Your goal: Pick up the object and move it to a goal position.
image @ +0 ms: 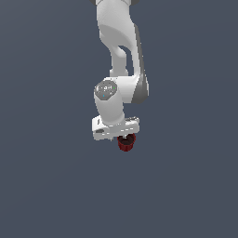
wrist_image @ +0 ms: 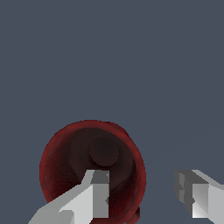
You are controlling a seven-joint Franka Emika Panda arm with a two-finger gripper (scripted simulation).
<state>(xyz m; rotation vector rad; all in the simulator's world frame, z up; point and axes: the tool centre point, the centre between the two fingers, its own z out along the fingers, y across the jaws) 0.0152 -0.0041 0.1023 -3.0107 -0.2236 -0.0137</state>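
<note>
Because the mug [wrist_image: 89,168] stands upright with its dark mouth facing up at the wrist camera, you are looking almost straight down into it. It is small, dark red, and narrower than the claw [wrist_image: 148,192] above it. In the exterior view the mug [image: 126,142] peeks out just beneath the white claw [image: 122,135], slightly toward that view's right of the hand's middle. No counter edge or corner shows in either picture, only a flat grey ground, so you cannot place the mug against one, nor tell for sure whether it rests on anything.

Your claw is spread. One finger [wrist_image: 99,192] sits over the mug's open interior; the other finger [wrist_image: 197,197] hangs outside the wall, apart from it. So the rim wall on that side lies between the two fingers. The handle seems to be a small bulge at the rim close to the inner finger, though it is too cropped to be sure.

As a judgement, you have a rim pinch lined up and nothing gripped yet. No goal marker is visible.
</note>
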